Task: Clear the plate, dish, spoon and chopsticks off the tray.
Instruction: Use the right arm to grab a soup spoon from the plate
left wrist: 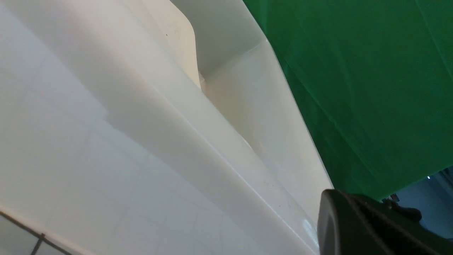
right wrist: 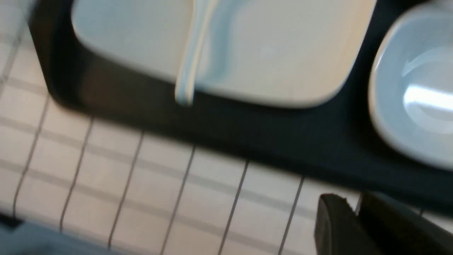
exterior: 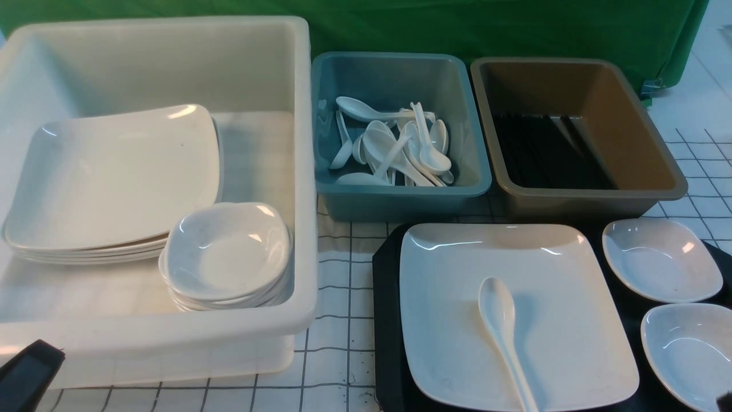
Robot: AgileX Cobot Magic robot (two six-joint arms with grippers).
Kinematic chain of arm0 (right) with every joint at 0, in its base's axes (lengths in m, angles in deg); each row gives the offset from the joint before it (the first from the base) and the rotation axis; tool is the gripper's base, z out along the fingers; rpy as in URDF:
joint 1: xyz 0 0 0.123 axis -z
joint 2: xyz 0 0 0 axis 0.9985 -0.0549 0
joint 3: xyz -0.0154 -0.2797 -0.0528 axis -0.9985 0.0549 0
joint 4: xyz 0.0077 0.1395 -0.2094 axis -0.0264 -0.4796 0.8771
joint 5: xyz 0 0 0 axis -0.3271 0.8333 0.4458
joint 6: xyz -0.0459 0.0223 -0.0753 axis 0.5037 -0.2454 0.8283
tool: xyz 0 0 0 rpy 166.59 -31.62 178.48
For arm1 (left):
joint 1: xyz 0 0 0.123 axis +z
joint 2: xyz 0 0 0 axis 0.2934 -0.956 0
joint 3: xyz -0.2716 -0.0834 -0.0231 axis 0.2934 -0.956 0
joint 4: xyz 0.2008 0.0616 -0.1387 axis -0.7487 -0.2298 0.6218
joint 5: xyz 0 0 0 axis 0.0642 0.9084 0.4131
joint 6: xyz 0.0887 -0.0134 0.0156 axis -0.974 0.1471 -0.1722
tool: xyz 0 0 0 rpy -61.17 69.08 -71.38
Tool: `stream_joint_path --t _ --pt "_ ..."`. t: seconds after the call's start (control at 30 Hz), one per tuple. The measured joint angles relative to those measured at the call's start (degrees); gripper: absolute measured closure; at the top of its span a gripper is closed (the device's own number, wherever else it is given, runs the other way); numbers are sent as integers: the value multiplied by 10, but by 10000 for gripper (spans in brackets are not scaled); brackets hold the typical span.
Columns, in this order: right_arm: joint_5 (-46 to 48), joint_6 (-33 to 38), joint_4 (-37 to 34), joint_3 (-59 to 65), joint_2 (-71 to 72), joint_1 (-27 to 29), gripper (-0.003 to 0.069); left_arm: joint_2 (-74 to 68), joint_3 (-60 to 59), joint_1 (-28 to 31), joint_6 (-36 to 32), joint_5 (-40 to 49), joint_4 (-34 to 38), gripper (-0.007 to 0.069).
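The black tray [exterior: 386,320] sits at the front right and bears the large white square plate [exterior: 572,297]. The white spoon [exterior: 500,320] lies on the plate, bowl away from me, handle toward the front edge. Two small white dishes [exterior: 660,260] [exterior: 689,352] rest on the tray's right side. No chopsticks show on the tray; black chopsticks [exterior: 543,154] lie in the brown tub. My right gripper [right wrist: 357,202] hovers over the checked cloth just in front of the tray [right wrist: 247,131], its jaws a narrow slit apart and empty. My left gripper [exterior: 26,372] is shut, low by the white tub.
A big white tub [exterior: 303,171] at the left holds stacked plates and small dishes. Behind the tray stand a blue tub [exterior: 400,197] of white spoons and the brown tub [exterior: 589,200]. A green curtain hangs at the back.
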Motion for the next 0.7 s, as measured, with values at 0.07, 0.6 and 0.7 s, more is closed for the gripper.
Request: stream_joint_path --t 0.07,0.6,0.7 --pt "22 -14 -2 0 -32 0 545 0 0 0 0 0 -1 603" --pt "-94 -34 -71 -2 -178 -153 363 0 0 0 0 1 -11 603" --pt "-113 -83 -36 -7 -225 -200 320 0 0 0 0 8 -11 603"
